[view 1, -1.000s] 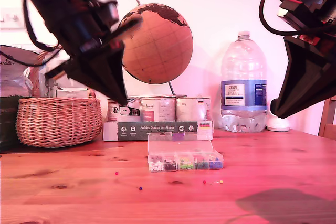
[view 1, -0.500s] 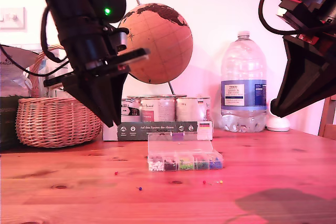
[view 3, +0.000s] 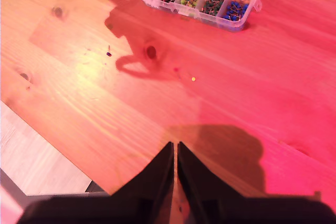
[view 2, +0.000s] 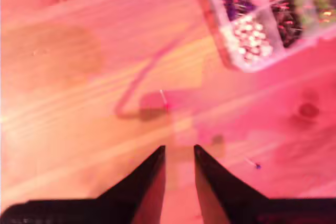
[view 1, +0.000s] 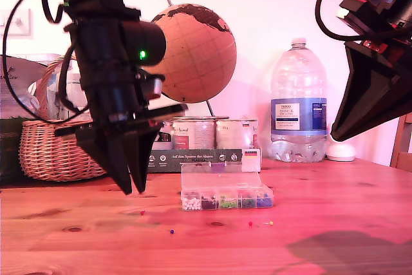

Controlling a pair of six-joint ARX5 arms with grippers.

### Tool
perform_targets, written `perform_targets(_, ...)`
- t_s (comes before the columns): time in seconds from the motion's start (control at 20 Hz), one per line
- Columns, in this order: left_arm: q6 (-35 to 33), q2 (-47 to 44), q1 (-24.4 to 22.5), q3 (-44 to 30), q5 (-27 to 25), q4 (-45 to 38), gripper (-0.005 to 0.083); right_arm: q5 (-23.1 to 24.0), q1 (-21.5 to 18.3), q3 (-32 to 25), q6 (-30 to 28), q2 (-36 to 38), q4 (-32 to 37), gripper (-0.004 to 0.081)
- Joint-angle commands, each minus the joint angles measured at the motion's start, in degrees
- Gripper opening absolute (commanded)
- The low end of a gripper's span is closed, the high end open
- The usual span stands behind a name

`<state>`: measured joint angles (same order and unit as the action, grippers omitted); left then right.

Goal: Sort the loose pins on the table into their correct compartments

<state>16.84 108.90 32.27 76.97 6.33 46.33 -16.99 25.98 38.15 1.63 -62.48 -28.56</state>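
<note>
A: Loose pins (view 1: 172,230), where?
B: Tiny ball heads on the knotty wooden table (view 1: 335,204), before the clear plastic compartments (view 1: 225,201); shafts barely visible.
A: My first end effector (view 2: 179,149)?
B: Black tips slightly apart; my second end effector (view 3: 175,145) together.

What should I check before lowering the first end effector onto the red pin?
1. Red pin lies free on the table, ahead of my first end effector: ok.
2. Its jaws stand apart: ok.
3. Blue pin off the approach line: ok.
4. Lid of the clear box raised: ok.
5. My second end effector away from the box: ok.
6. Height above the pin: cannot tell.
</note>
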Motion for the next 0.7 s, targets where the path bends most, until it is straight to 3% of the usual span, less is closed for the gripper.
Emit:
perform_targets(0.0,0.37,2.19,0.31,1.51,0.07,-0.74,0.0147,0.04,0.26,0.87,0.0,0.17,0.59,-0.0012)
perform_targets(0.65,0.17,6.29,-0.31,1.95,0.0,-3.06,0.0147,0.0,0.26,0.87,0.0,0.15,1.31,-0.0012)
